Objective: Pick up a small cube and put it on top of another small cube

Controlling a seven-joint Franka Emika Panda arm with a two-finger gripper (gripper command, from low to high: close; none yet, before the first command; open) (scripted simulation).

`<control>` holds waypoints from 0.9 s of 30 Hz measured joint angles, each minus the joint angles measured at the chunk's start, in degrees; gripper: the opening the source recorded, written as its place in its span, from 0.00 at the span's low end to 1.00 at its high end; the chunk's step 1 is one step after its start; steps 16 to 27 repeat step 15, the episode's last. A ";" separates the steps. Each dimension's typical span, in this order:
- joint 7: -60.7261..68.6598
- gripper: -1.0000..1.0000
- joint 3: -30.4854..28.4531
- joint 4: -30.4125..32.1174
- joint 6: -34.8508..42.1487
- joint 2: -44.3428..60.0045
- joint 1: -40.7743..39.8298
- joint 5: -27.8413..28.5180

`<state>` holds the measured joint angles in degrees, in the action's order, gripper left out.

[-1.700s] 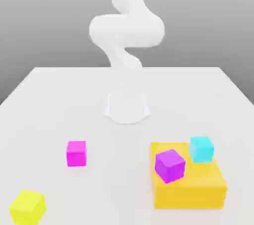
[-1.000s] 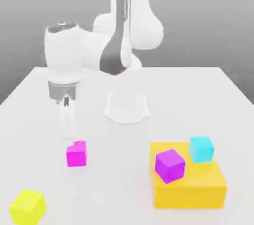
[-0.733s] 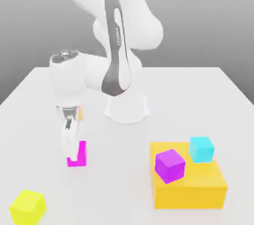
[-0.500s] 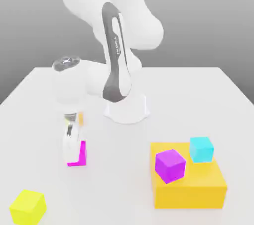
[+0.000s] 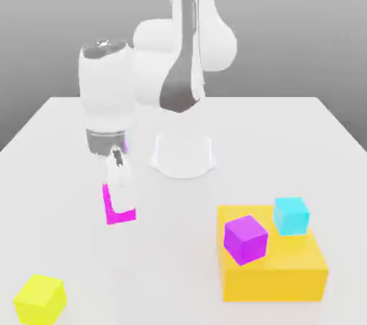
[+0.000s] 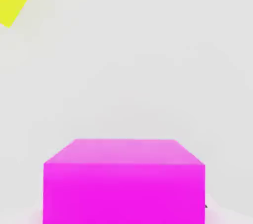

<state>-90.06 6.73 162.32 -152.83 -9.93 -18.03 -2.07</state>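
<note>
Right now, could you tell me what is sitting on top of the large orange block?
On the orange block rest two small cubes: a purple cube toward the exterior view's left and a cyan cube at its far right corner. The patches of block directly beneath them are covered.

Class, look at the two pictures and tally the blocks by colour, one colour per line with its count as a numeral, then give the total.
Magenta-pink small cube, held by the gripper: 1
Violet-purple cube: 1
Cyan cube: 1
Yellow cube: 1
Large orange-yellow block, under the purple and cyan cubes: 1
Total: 5
</note>
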 joint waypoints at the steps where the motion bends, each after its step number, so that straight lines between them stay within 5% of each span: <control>1: 2.00 0.00 1.07 -1.73 2.19 -0.52 2.24 -0.37; 7: 13.78 0.00 8.29 -11.67 14.41 -2.77 14.51 -2.96; 11: 13.79 0.00 10.05 -11.35 8.28 3.24 15.51 -1.12; 12: 13.44 1.00 10.21 -10.96 6.39 4.77 15.47 -0.61; 27: 13.44 1.00 10.21 -10.96 6.39 4.77 15.47 -0.61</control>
